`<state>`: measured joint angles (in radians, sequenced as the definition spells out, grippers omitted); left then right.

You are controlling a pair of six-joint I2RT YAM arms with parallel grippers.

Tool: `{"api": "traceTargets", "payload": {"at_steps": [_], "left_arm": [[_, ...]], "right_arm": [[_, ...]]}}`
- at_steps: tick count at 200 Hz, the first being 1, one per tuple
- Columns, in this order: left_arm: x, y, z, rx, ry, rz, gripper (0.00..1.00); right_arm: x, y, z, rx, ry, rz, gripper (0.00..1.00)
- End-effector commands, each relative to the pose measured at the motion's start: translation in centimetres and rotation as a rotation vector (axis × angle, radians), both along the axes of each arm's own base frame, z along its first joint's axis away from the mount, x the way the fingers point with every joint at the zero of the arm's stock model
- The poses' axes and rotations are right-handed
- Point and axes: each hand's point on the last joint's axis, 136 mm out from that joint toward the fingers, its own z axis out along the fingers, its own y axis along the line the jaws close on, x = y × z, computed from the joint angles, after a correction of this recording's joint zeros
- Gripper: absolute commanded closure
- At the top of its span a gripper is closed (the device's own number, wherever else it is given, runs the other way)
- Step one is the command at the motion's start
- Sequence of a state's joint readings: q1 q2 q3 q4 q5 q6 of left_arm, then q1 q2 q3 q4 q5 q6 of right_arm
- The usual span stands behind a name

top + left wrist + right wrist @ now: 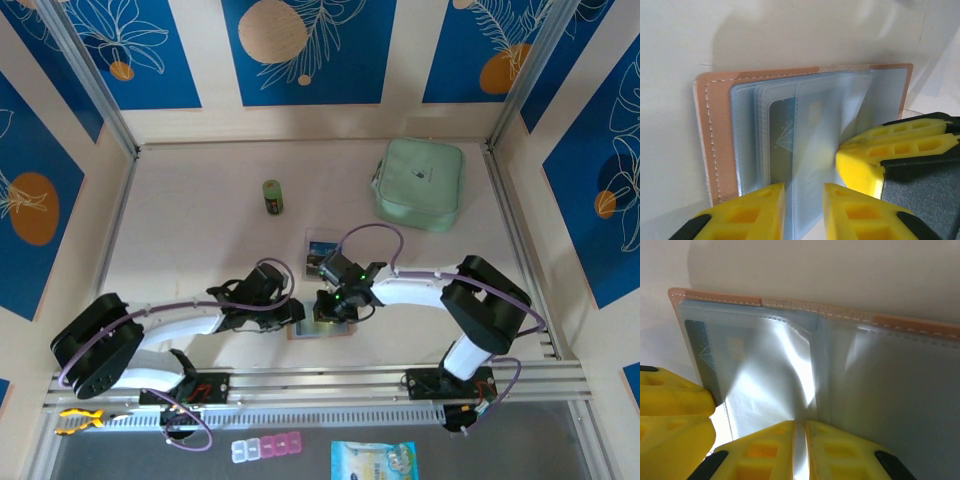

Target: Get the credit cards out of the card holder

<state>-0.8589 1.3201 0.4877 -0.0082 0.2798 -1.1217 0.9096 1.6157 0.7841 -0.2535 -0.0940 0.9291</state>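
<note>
Near the front edge of the table, between the arms, the wallet lies open and flat, with both grippers down on it. From above you mostly see black wrists crowding over it. The left gripper comes in from the left and the right gripper from the right, tips almost meeting. Whether either one is gripping, you can't make out from up there.

The wrist cameras settle that. The left wrist view gives the pink cover with white stitching and a fan of cloudy clear sleeves. One card, bluish with fine white lines, is tucked in a sleeve toward the left. The left fingers stand apart, and a sleeve leaf runs up through the gap without being squeezed. The right gripper's yellow tips poke in from the right, against the sleeves.

In the right wrist view the right fingers are pressed nearly together, pinching a thin glossy sleeve leaf of the wallet. What looks like the same card sits at the far left, inside its sleeve, beside the left gripper's tips.

The overhead view adds the rest of the table. A loose card lies just behind the grippers, though it may be more than one stacked. A green bottle stands farther back, and a mint pouch lies at the back right.
</note>
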Motion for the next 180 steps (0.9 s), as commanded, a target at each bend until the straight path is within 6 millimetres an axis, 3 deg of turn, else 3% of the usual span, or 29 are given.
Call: {"api": "traceTargets", "payload": {"at_steps": [1, 89, 141, 180], "left_arm": [[0.3, -0.6, 0.2, -0.003, -0.006, 0.005, 0.72], [0.5, -1.3, -0.1, -0.025, 0.005, 0.006, 0.69], [0.7, -1.9, 0.0, -0.051, 0.009, 0.006, 0.77], [0.8, -2.1, 0.6, -0.059, 0.002, 0.002, 0.77]], "right_arm": [[-0.9, -1.1, -0.6, -0.017, 0.039, -0.006, 0.84], [-1.1, -0.6, -0.4, 0.067, 0.055, -0.003, 0.84], [-0.9, -0.3, 0.2, 0.087, 0.046, 0.003, 0.84], [-0.5, -0.3, 1.4, 0.098, 0.022, -0.003, 0.81]]}}
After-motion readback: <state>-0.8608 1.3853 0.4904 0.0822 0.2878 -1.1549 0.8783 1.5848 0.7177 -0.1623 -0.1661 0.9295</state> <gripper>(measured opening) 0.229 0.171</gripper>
